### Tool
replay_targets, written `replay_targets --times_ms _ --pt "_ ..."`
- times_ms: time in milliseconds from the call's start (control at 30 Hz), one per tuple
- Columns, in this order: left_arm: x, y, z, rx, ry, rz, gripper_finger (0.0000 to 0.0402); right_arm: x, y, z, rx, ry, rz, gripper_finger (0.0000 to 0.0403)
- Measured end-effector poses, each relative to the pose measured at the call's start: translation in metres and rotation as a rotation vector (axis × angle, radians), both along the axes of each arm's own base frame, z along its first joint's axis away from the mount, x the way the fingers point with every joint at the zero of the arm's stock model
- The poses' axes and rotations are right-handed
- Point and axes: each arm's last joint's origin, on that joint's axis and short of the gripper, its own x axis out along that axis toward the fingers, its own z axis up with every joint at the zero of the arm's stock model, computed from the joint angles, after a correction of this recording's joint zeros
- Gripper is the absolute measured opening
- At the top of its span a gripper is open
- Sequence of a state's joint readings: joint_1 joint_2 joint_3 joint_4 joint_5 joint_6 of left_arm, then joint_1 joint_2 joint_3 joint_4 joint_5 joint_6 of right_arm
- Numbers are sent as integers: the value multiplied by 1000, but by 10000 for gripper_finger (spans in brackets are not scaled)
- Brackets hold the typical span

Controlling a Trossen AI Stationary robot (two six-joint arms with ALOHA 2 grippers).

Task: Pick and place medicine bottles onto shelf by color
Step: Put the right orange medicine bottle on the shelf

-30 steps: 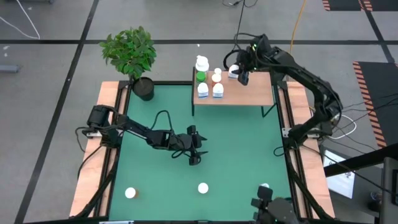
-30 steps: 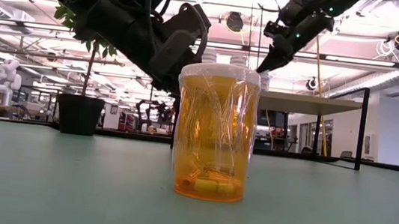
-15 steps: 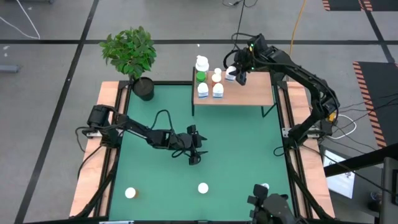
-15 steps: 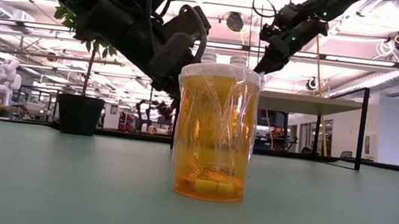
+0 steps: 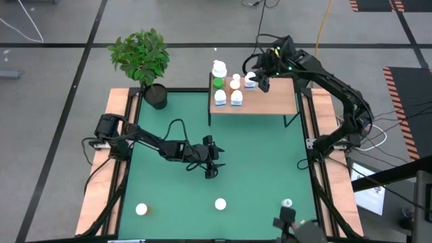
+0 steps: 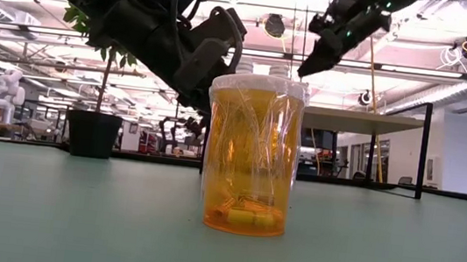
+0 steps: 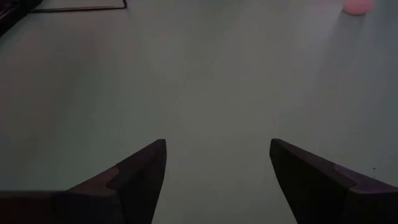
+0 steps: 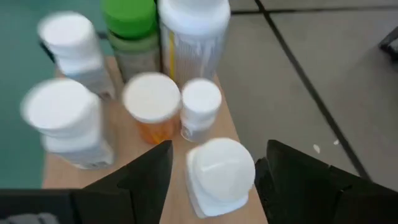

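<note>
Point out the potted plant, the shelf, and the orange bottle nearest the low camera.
potted plant (image 5: 140,55), high view, leaves.
shelf (image 5: 273,98), high view, bare board.
orange bottle (image 6: 249,164), low view, clear body.

Shelf (image 6: 358,119): its bottles mostly hidden behind the orange bottle (image 6: 250,155) in the low view.
Bottle labels: blurred, unreadable in the right wrist view.
Pink object (image 7: 358,5): cut off by the left wrist view's edge.
</note>
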State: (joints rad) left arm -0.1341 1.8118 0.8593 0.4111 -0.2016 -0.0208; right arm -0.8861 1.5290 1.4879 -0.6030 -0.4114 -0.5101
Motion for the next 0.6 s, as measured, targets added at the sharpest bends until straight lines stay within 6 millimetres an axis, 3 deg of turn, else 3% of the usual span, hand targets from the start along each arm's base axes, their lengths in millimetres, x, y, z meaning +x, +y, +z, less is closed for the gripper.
replay_targets --times_ms 133,200,433,600 --pt "-5 2 3 12 49 37 289 -4 25 19 14 -54 10 255" --pt "-12 2 13 23 88 78 289 -5 43 18 37 -50 38 255" --pt "-34 0 55 25 73 162 289 -6 116 -4 62 -106 191 239" --pt "-38 -17 62 6 41 118 289 -7 170 -36 102 -202 286 228"
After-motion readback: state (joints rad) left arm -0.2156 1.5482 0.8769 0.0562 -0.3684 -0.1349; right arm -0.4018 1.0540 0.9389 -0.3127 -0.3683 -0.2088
